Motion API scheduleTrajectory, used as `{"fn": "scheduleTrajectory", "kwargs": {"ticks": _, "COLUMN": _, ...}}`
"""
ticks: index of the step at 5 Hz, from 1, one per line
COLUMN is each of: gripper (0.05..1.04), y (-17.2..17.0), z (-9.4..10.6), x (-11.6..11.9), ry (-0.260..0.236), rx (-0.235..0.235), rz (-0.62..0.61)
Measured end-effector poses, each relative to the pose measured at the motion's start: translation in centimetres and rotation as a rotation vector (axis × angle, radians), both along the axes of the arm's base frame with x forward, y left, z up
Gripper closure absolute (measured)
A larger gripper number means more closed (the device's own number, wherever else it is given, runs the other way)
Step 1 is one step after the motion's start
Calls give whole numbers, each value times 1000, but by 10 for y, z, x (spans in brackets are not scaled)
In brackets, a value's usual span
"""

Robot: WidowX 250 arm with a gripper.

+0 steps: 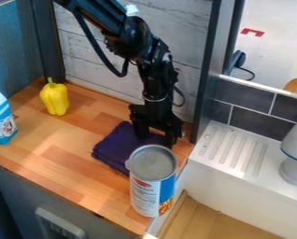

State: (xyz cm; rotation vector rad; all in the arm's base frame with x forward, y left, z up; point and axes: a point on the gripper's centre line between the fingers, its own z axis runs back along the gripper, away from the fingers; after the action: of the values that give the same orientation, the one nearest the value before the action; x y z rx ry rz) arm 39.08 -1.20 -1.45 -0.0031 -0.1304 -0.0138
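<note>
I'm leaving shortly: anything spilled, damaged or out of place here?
Nothing looks spilled or damaged. The can stands oddly close to the counter's near corner, where a bump might tip it off.

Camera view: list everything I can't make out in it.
Camera view, all of these:
- Purple cloth: partly hidden by the can and the gripper.
- Can: its far side faces away; small label print is too small.
- Carton: cut off by the left edge.
- Arm: upper part cut off by the top edge.
</note>
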Motion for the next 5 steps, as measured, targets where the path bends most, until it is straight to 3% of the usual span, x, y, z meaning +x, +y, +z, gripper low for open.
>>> {"fn": "scheduleTrajectory", "kwargs": {"ticks": 2, "gripper": 85, "y": 43, "z": 0, "x": 0, "ry": 0, "rx": -46, "rz": 119}}
{"fn": "scheduleTrajectory", "kwargs": {"ticks": 5, "gripper": 85, "y": 130, "z": 3, "x": -21, "ry": 14, "rx": -114, "rz": 390}}
